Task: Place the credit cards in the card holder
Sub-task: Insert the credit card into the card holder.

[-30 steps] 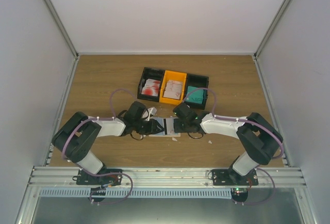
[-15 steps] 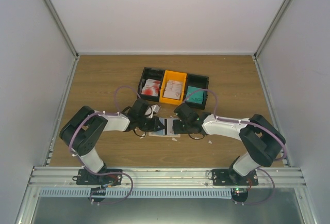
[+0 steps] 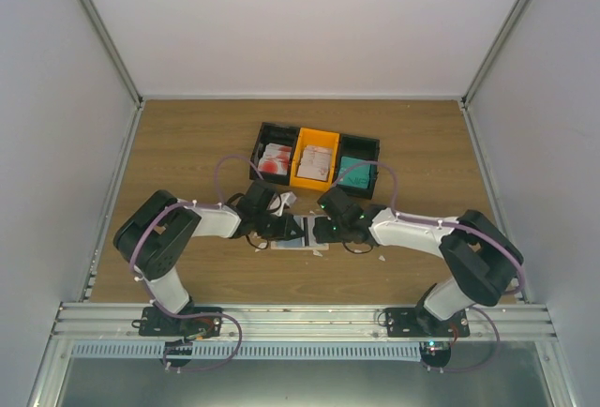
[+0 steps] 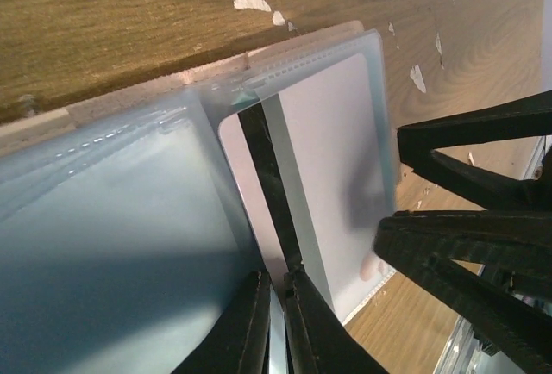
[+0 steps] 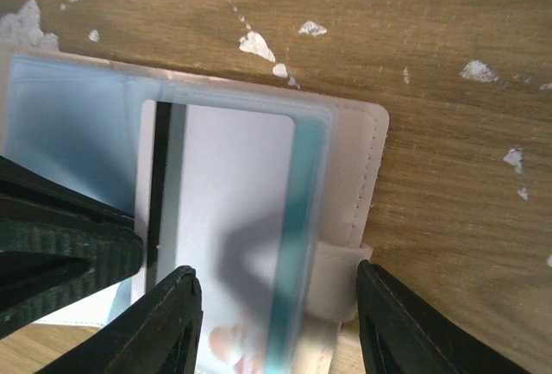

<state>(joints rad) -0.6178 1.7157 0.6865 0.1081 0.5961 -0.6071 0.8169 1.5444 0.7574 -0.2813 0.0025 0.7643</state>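
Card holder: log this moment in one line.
left gripper: shut on credit card | credit card: partly inside clear sleeve of card holder | right gripper: open, straddling snap tab side

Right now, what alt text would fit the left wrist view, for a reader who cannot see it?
The left hand pinches the near edge of a pale card with a black stripe, which sits partly inside a clear pocket of the open beige wallet. The open right hand shows at the right, over a wooden table.
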